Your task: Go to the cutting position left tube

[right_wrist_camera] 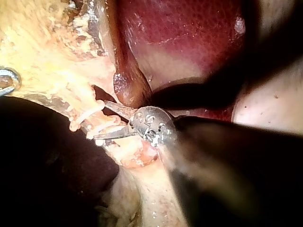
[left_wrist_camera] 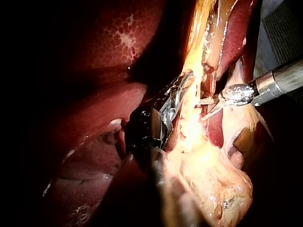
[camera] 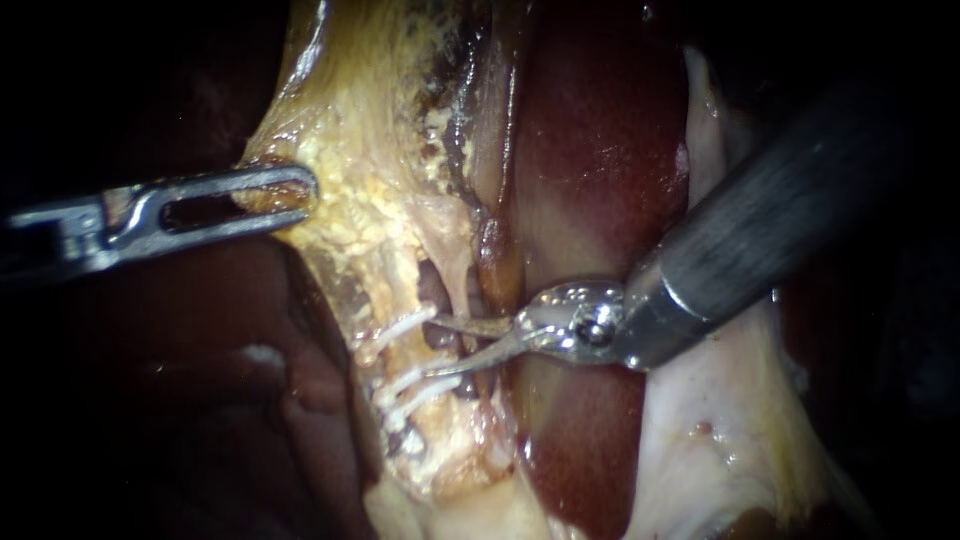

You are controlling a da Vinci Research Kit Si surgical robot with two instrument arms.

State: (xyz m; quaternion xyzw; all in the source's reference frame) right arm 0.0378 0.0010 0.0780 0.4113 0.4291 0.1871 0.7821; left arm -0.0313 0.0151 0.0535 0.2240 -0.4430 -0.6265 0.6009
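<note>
While our left instrument (camera: 272,195) clamps the yellow tissue (camera: 350,140), our right instrument (camera: 432,346) holds its jaws apart at the clipped tube (camera: 400,352); next we should straddle it.

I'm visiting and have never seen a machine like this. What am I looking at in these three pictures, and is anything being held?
This is a surgical robot working on a pig's liver. One picture is from a camera close to the tissue; the other two are from cameras on each arm. The left instrument has its jaws shut on yellow tissue. The right instrument has thin jaws open by white clips on a tube, holding nothing.
</note>
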